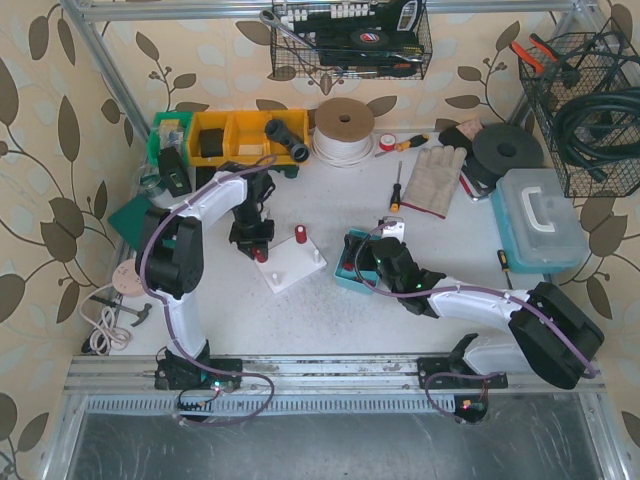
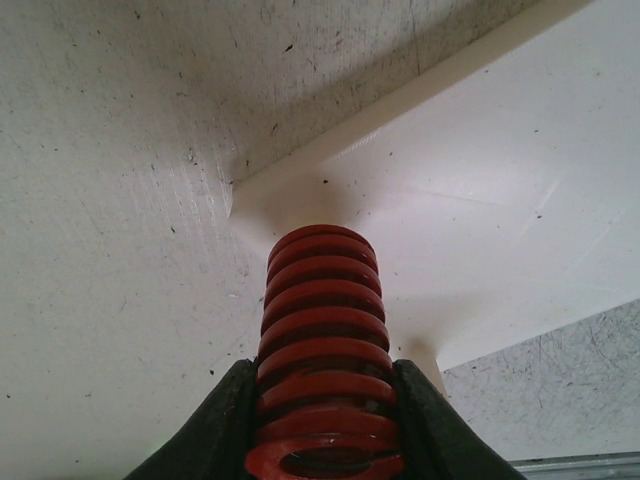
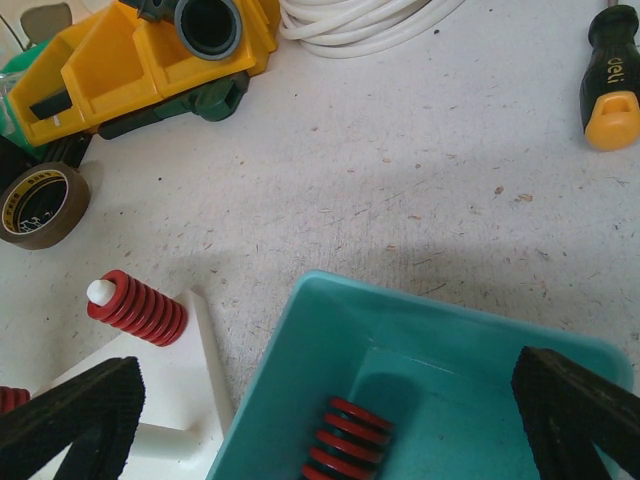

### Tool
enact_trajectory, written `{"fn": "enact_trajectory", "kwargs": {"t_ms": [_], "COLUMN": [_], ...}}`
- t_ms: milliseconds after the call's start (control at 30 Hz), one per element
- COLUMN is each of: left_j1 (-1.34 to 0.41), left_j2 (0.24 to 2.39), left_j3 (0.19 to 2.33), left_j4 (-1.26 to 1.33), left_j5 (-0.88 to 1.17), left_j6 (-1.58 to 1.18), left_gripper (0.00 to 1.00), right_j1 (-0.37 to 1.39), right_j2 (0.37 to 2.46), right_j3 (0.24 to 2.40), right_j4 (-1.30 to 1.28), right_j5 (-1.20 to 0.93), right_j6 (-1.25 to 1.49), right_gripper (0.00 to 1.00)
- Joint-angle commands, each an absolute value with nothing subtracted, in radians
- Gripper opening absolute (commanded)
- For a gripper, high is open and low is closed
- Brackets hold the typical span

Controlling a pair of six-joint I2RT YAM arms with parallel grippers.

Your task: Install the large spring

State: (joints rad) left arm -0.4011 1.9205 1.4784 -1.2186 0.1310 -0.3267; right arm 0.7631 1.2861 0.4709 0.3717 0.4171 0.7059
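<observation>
Table [image 1: 300,320], rear edge, left to right: green bin [image 1: 170,130], two yellow bins [image 1: 232,135], black pipe fitting [image 1: 287,140] lying against the right bin, white cable coil [image 1: 343,128], small tape roll [image 1: 386,142], orange-handled screwdriver [image 1: 405,144]. A second screwdriver [image 1: 396,188] lies just beside a work glove [image 1: 430,178]. A black disc [image 1: 507,152] sits near a blue case [image 1: 540,215]. Above the rear edge hang a centre basket [image 1: 350,45] and a right basket [image 1: 580,100]; the latter holds a black hose [image 1: 600,125]. A brown tape roll [image 3: 40,205] is near the bins.
</observation>
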Motion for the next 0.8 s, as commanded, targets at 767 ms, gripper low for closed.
{"fn": "enact_trajectory", "kwargs": {"t_ms": [767], "left_j1": [-0.426], "left_j2": [1.913], "left_j3": [1.445], "left_j4": [-1.193], "left_j5": [0.133], "left_j6": [-0.361], "left_gripper": [0.0], "right_j1": [0.762], "right_j2": [1.291], "right_j3": [0.467], "right_j4": [0.408], "right_j5": [0.405], "right_j6": [0.687], "right_gripper": [0.98]}}
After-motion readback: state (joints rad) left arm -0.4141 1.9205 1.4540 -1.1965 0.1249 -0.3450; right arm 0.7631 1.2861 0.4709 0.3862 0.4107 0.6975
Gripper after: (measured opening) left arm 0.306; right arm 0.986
